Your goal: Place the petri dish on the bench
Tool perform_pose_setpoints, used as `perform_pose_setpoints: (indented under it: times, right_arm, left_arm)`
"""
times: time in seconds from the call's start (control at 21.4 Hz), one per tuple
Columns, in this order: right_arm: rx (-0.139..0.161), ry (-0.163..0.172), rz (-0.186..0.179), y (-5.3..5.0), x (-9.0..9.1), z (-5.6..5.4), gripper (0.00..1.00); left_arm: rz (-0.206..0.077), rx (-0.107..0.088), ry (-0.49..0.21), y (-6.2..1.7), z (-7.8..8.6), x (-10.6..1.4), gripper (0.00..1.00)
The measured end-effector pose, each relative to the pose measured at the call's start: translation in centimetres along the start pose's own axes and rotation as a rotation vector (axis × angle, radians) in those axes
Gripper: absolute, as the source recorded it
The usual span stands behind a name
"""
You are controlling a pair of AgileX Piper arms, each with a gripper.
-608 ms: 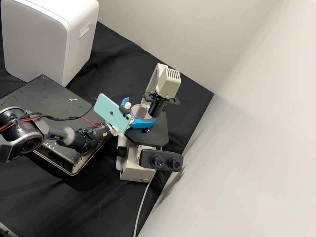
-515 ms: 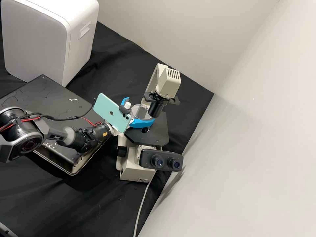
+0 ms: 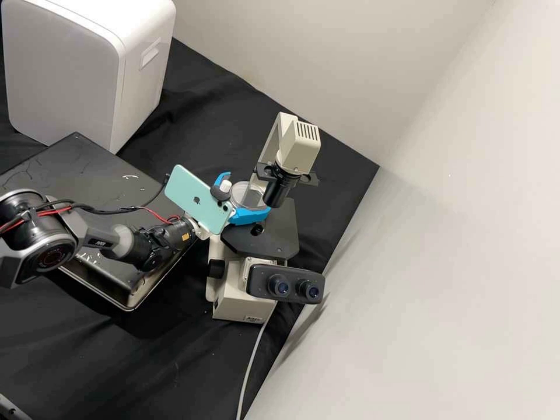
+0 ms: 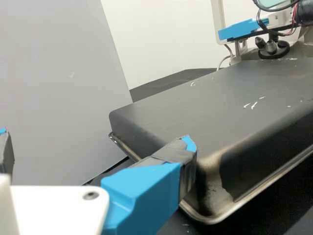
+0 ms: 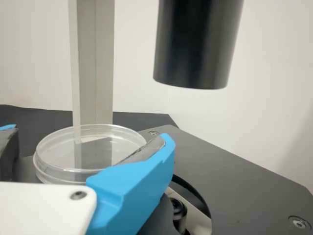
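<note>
My right pincer (image 3: 240, 198) is open around the clear petri dish (image 5: 90, 147) just above the microscope stage (image 3: 274, 227), under the black lens barrel (image 5: 198, 41), which could knock the dish loose if I lift carelessly.

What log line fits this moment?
right claw open around petri dish | dish over microscope stage, not on bench | left claw open by black tray

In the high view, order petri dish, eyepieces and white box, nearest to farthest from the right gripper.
1. petri dish, between the right gripper's open fingers.
2. eyepieces, at the microscope's front.
3. white box, far back on the left.
</note>
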Motion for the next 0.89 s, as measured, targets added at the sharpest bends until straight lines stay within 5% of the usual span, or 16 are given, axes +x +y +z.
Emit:
perform_pose_setpoints:
  times: [0.09,0.23,0.89]
  right_arm:
    - [0.006,0.001,0.002,0.02,0.00,0.00,0.00]
    - [0.069,-0.036,0.041,0.30,0.01,0.40,0.00]
    - [0.083,-0.041,0.046,0.38,0.01,0.48,0.00]
  left_arm:
    - [-0.001,0.000,0.000,-0.01,0.00,0.00,1.00]
    - [-0.006,0.003,0.000,-0.11,0.01,0.04,1.00]
    - [-0.006,0.003,0.000,-0.11,0.01,0.04,1.00]
